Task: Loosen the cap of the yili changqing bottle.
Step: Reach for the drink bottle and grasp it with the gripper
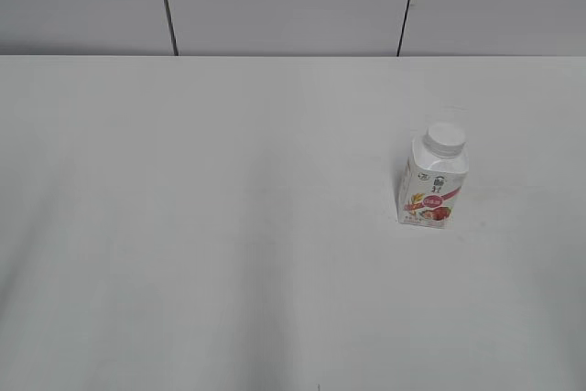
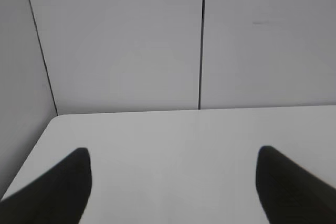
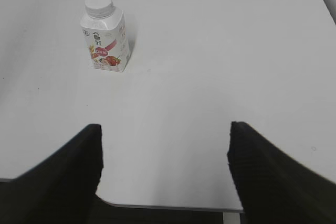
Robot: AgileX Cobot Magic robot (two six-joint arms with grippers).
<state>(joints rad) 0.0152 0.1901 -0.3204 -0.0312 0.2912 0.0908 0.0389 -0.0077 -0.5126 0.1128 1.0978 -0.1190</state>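
— So, which step is in hand?

— None is begun, it is judged. The small squarish white plastic yili changqing bottle (image 1: 433, 186) with its pink-red fruit label is stood upright on the plain white table (image 1: 183, 226), right of the middle, and its small round white ribbed cap (image 1: 447, 138) is left untouched.

— And the pincers?

— The left gripper (image 2: 173, 182) is held apart over bare table; the right gripper (image 3: 165, 166) is likewise spread, well short of the bottle.

— What is called for next?

— Probably the body must be clamped by one gripper, and the cap approached from above by the other.
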